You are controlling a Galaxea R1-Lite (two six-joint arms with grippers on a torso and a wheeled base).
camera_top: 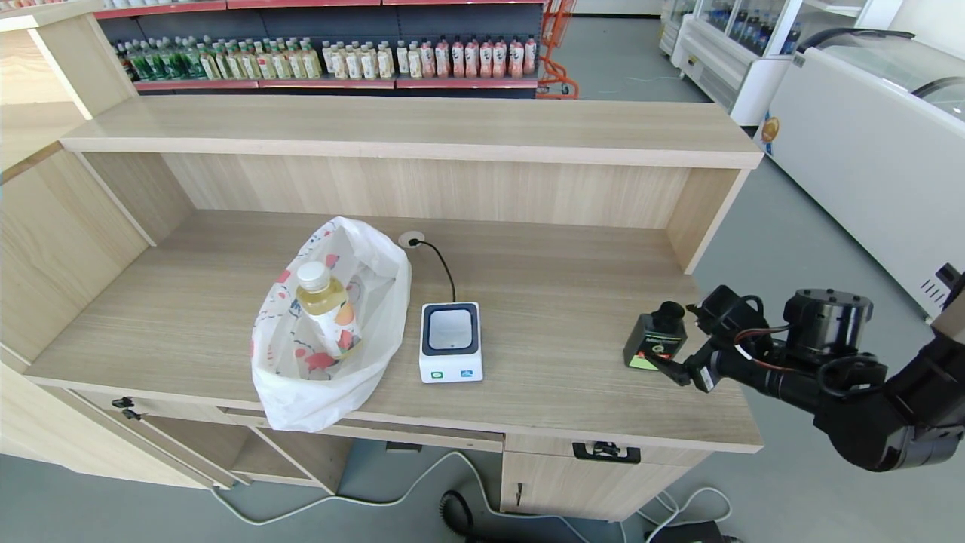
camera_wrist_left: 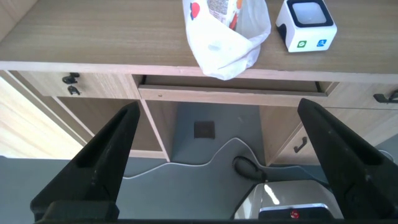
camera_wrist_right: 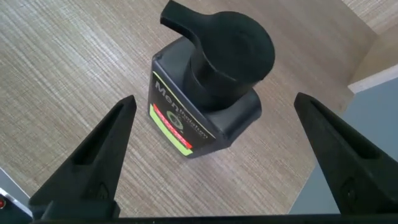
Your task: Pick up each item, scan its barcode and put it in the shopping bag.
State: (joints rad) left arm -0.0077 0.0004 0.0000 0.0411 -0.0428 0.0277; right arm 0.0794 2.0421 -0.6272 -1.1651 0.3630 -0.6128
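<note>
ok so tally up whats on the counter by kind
drink bottle, in the bag: 1
black pump bottle: 1
shopping bag: 1
barcode scanner: 1
total: 4

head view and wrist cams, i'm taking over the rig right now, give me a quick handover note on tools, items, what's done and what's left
Right tool: open, set to either side of the black pump bottle, no grip yet.
Left tool: open and empty, held up in front of the counter.
Things: the pump bottle stands upright on the counter's right end. The scanner is mid-counter, and the shopping bag stands open just left of it.
Done: a drink bottle is already in the bag.
Left: grip the pump bottle, scan it, bag it.
</note>
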